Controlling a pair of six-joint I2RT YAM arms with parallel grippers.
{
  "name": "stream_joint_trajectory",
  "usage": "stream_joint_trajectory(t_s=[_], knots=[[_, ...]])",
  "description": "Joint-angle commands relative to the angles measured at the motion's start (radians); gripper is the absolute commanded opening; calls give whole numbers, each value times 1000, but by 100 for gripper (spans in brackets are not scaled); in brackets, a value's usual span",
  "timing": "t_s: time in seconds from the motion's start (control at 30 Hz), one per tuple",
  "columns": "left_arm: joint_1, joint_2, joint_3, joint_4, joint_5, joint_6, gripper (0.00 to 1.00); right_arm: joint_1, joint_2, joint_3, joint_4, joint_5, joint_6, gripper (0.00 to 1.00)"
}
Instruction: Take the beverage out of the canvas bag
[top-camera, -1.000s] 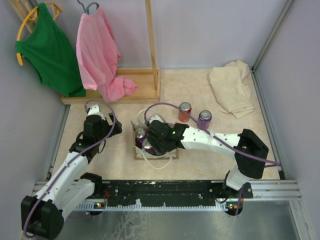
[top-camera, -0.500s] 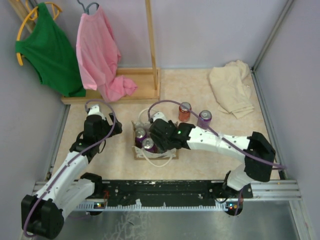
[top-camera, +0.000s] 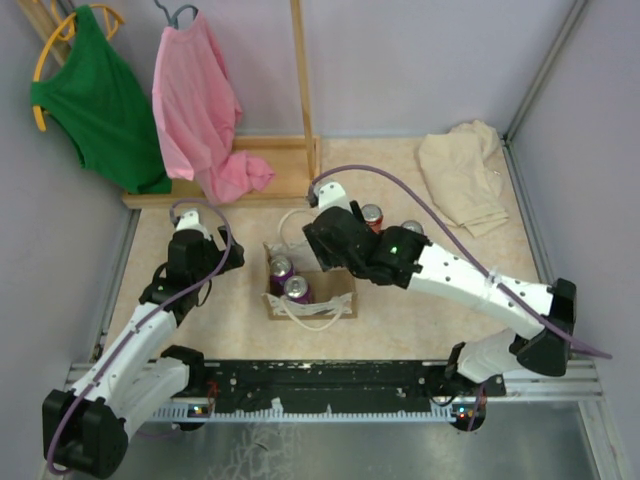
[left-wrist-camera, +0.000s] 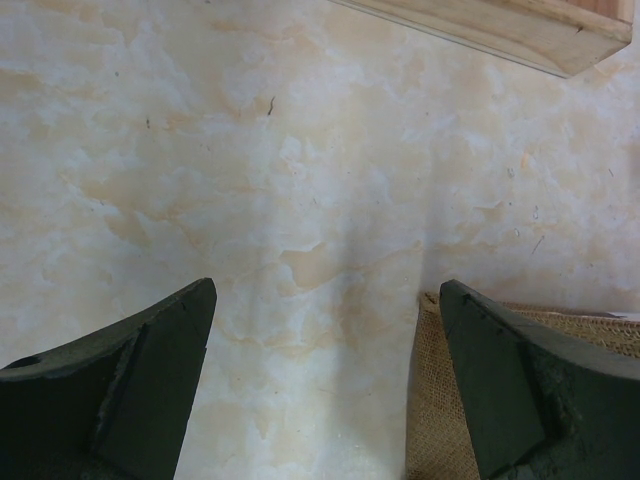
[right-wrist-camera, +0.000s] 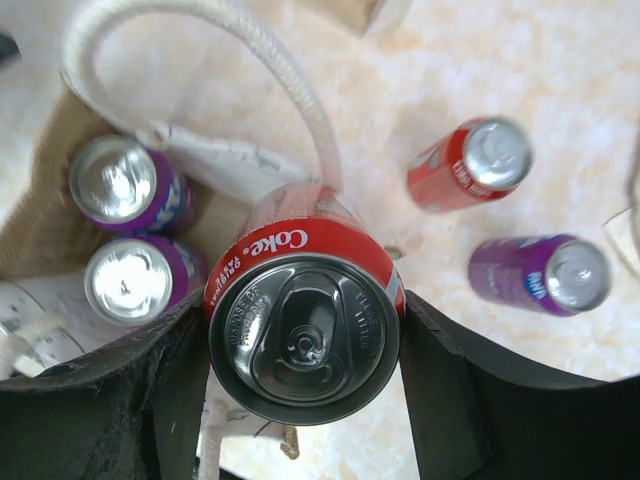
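Observation:
The tan canvas bag (top-camera: 335, 290) with white rope handles (right-wrist-camera: 290, 90) stands on the table in front of the arms. Two purple cans (top-camera: 296, 288) (right-wrist-camera: 128, 280) stand upright inside it at its left end. My right gripper (right-wrist-camera: 305, 340) is shut on a red Coke can (right-wrist-camera: 300, 300), which it holds upright above the bag's far edge; in the top view the wrist (top-camera: 335, 238) hides this can. My left gripper (left-wrist-camera: 325, 290) stands open over bare table just left of the bag, whose corner (left-wrist-camera: 440, 400) shows by the right finger, with nothing between the fingers.
A red can (top-camera: 372, 215) (right-wrist-camera: 470, 165) and a purple can (top-camera: 411, 228) (right-wrist-camera: 540, 275) stand on the table right of the bag. A wooden rack base (top-camera: 250, 185) with hanging pink and green garments is at the back left. A beige cloth (top-camera: 462, 175) lies at the back right.
My right gripper has risen out of the bag with the Coke can and moved back toward the far side. The left arm has not moved.

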Motion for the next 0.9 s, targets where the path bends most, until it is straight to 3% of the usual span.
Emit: stream_joint_trajectory(t_s=[0.0,0.27,0.53,0.87], knots=[[-4,1,-7,20,10,-10,99,3,-83,188,68,187,-46,0],[-3,11,-3,26,15,-7,99,-34,-92,369,-40,441,-71,0],[-3,11,-7,31,22,-6,99,-268,-182,264,-161,318,79,0],[-3,33,-10,42,41,-13,99,-328,-237,-62,-185,145,241,0]])
